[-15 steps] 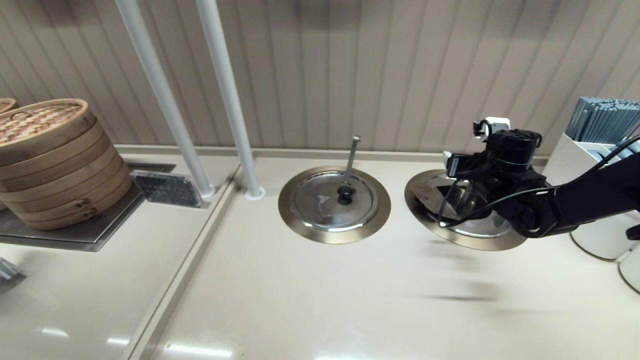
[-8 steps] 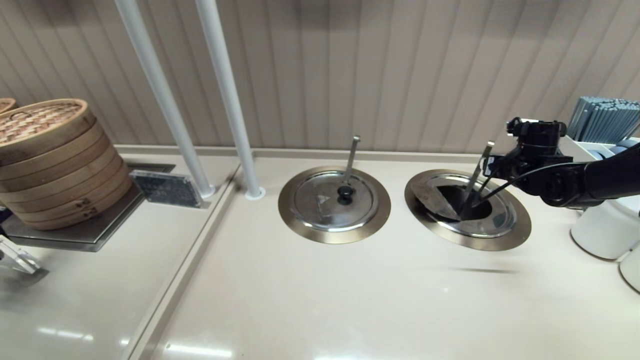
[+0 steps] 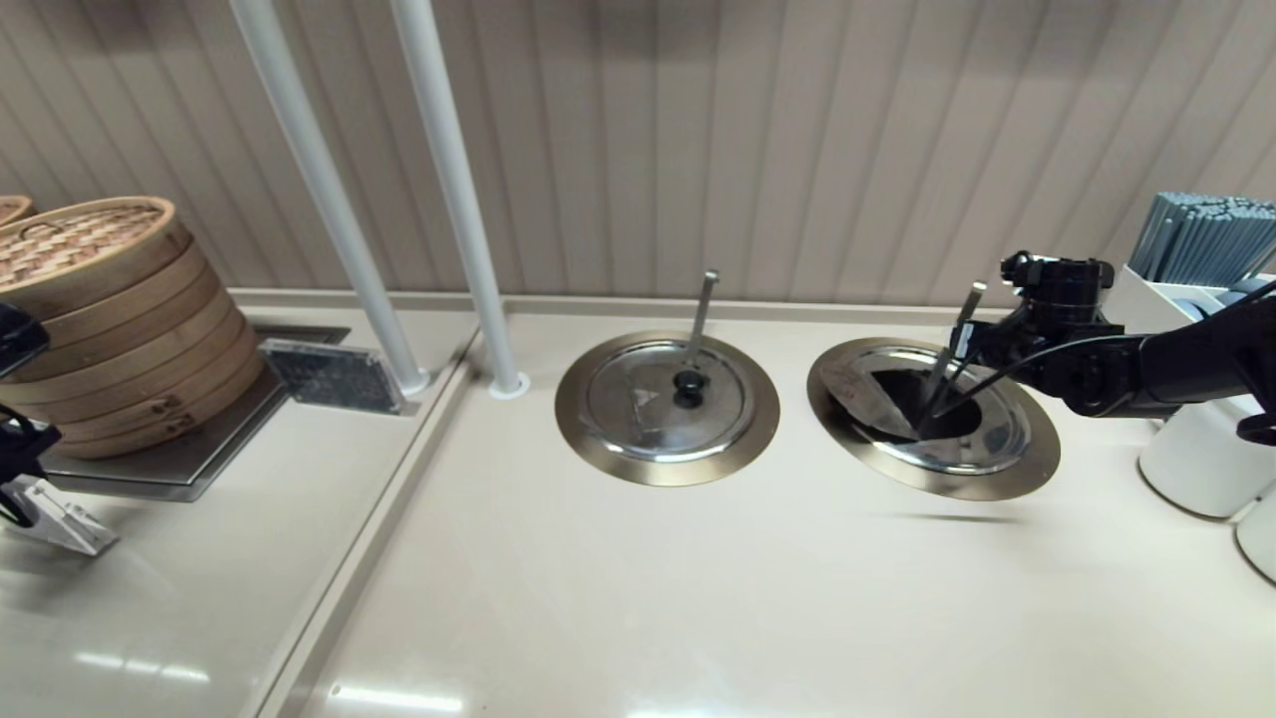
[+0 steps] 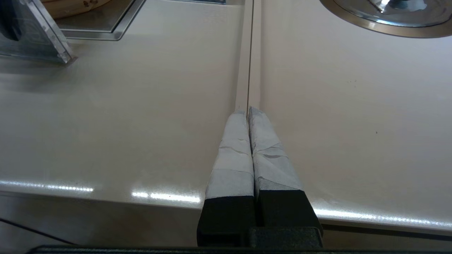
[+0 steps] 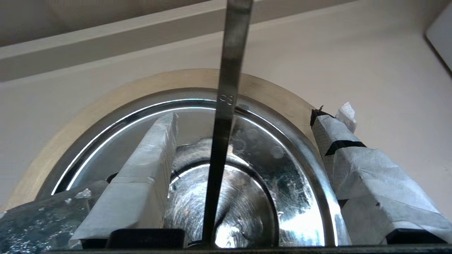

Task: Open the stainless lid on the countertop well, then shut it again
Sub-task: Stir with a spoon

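The right gripper point(image 5: 243, 141) is held wide open and empty above the right countertop well point(image 3: 1027, 469), its taped fingers point(image 5: 141, 183) spread to either side of the slanted ladle rod point(image 3: 947, 354) without touching it. The stainless lid point(image 3: 987, 439) sits askew in the well; its black knob appears to be hidden behind the rod. A twin lid point(image 3: 638, 409) is seen well apart to the left. The left gripper point(image 4: 249, 113) is pressed shut, empty, low over the counter's seam point(image 4: 250, 53).
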